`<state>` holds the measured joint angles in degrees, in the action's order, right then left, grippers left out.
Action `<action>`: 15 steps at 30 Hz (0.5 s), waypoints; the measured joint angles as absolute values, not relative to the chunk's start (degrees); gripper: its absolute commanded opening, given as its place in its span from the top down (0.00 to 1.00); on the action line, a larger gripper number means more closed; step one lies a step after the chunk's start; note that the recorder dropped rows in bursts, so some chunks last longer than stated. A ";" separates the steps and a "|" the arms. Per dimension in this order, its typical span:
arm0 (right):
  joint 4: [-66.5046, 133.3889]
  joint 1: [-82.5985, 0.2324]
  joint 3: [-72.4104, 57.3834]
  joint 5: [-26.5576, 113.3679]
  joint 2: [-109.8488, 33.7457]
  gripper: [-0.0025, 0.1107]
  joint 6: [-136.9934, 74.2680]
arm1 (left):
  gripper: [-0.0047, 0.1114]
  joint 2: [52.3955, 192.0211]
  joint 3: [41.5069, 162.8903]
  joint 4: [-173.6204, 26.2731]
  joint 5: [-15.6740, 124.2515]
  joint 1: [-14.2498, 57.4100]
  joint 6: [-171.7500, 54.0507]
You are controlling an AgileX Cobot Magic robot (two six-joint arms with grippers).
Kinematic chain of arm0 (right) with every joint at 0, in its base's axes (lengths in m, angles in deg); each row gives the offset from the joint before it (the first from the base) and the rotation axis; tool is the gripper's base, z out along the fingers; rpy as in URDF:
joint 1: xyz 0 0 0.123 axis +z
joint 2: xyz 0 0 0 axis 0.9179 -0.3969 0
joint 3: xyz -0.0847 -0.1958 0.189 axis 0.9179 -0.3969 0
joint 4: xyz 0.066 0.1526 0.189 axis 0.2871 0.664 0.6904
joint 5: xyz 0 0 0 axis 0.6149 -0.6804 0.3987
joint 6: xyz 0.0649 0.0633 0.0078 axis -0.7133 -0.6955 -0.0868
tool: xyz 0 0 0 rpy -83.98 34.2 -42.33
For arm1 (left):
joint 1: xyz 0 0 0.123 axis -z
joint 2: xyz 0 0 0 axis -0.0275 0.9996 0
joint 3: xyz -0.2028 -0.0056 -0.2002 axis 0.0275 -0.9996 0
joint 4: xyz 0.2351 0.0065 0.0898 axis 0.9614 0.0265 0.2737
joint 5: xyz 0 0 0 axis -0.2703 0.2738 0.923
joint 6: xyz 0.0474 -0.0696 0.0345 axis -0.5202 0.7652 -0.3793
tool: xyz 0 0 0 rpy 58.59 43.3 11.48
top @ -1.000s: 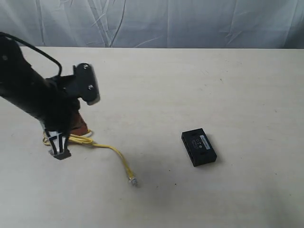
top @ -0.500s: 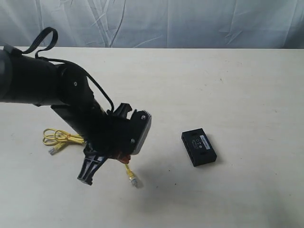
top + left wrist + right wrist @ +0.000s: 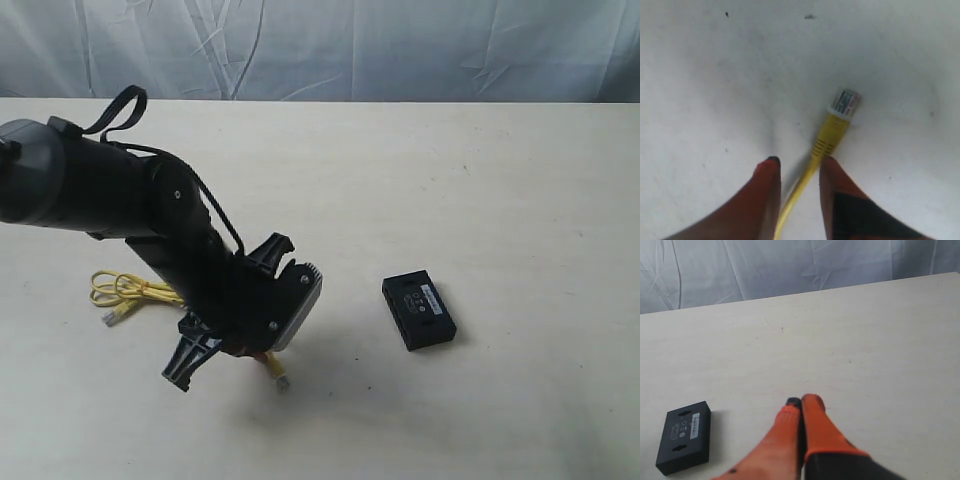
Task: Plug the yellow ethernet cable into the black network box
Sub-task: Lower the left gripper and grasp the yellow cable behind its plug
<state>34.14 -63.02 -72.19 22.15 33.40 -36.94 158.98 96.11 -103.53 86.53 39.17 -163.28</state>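
Pale tabletop [image 3: 480,180], left jaws parted astride yellow ethernet cable [image 3: 827,137] — plug [image 3: 844,102] just ahead, right jaws closed.

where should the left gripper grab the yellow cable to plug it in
Grip the yellow ethernet cable on its thicker boot just behind the clear plug, coming from above. That end lies flat on the table, and the open left gripper straddles the cord there.
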 measured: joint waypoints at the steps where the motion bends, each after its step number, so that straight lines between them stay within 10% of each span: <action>1: 34.14 -63.02 -72.19 22.15 33.40 0.99 -36.94 | 0.71 159.36 96.11 -103.53 85.92 39.17 -163.90; 15: 34.14 -63.02 -72.19 22.15 33.40 0.99 -36.94 | 0.81 160.40 96.79 -102.32 86.08 39.17 -165.37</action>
<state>34.14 -63.02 -72.19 22.15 33.40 -36.94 160.40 96.79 -102.32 86.08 39.17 -165.37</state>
